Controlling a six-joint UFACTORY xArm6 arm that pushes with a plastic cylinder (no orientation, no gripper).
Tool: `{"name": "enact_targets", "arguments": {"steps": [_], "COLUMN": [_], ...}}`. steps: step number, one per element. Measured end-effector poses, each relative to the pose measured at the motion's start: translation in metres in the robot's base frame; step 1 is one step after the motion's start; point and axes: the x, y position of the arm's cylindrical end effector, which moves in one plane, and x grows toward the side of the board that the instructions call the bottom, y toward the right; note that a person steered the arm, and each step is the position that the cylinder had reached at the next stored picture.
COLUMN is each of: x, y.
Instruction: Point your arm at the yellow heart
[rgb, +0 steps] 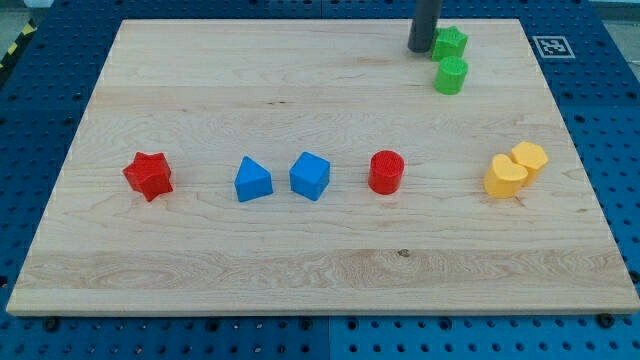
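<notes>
My tip (421, 49) stands at the far right, seemingly touching the green star (450, 41); a bare rod, no jaws. The yellow heart (505, 176) lies nearer, right, against the yellow hexagon (530, 157). Recommended approach: sweep nearward, skirting the green cylinder (451, 75).

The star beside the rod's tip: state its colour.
Green star, seen best in the camera view.

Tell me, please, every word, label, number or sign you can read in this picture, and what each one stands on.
No readable words, numbers or brand names appear anywhere.
Only sign: a square black-and-white marker on the blue surface, just outside the wooden board's corner in the view's top right; it is a pattern, not text.
The coloured blocks, including the yellow heart, carry no markings.
My tip is plain and dark, just left of the green star.
</notes>
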Motion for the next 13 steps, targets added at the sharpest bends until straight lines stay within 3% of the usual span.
{"name": "enact_targets", "arguments": {"steps": [1,3,8,11,12,13], "x": [0.012,0.079,0.079,0.128,0.134,0.172], "y": [-0.055,-0.063,-0.036,0.051,0.119,0.186]}}
